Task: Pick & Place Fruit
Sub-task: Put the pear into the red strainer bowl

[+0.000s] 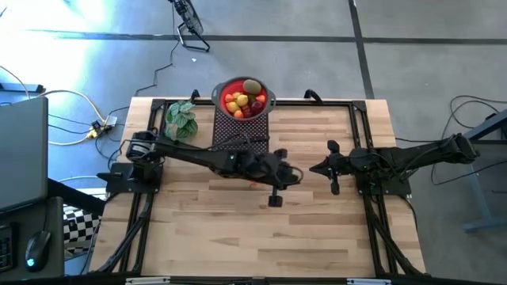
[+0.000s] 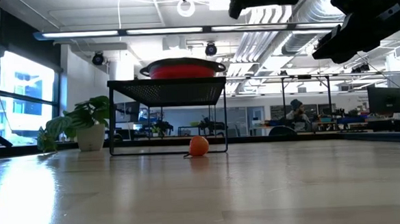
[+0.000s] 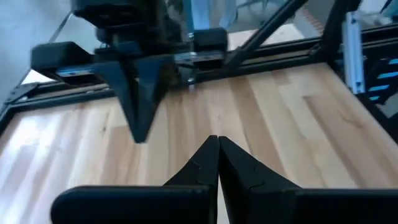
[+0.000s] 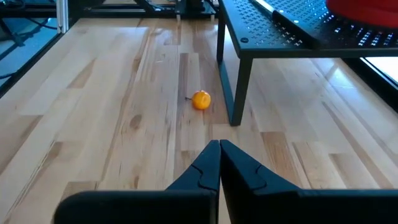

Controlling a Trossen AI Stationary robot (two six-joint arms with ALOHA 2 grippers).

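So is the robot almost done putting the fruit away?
Mostly, it seems. The red bowl on the black rack already holds a pile of fruit. Nothing is in hand: the left hand and the right hand are both shut and empty, up above the table. One small orange fruit lies on the wood beside a rack leg, so that one looks left to do.

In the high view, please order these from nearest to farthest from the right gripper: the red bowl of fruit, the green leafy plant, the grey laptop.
From the right gripper, shut near the table's middle:
1. Red bowl of fruit, on the black mesh stand at the table's far edge.
2. Green leafy plant, at the far left corner of the table.
3. Grey laptop, off the table, at the picture's left edge.
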